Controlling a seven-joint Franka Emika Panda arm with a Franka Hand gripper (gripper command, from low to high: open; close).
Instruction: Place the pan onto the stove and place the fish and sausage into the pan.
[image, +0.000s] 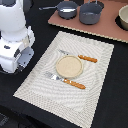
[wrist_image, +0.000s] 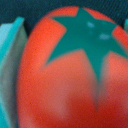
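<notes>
A red-orange, tomato-like sausage with a green star top fills the wrist view. Teal fingers (wrist_image: 11, 75) stand at its sides, and my gripper (wrist_image: 67, 65) is closing on it. In the exterior view the white arm (image: 15, 42) stands over the black table at the left and hides the sausage. The dark blue-grey pan (image: 66, 8) with its long thin handle (image: 47, 7) sits at the far left corner of the pinkish-brown stove (image: 102, 29). The fish is out of view.
A larger grey pot (image: 91, 14) stands on the stove beside the pan, and a pale bowl (image: 123, 19) at the stove's right end. A striped placemat (image: 67, 75) holds a beige plate (image: 68, 65) and two pieces of orange-handled cutlery (image: 75, 84).
</notes>
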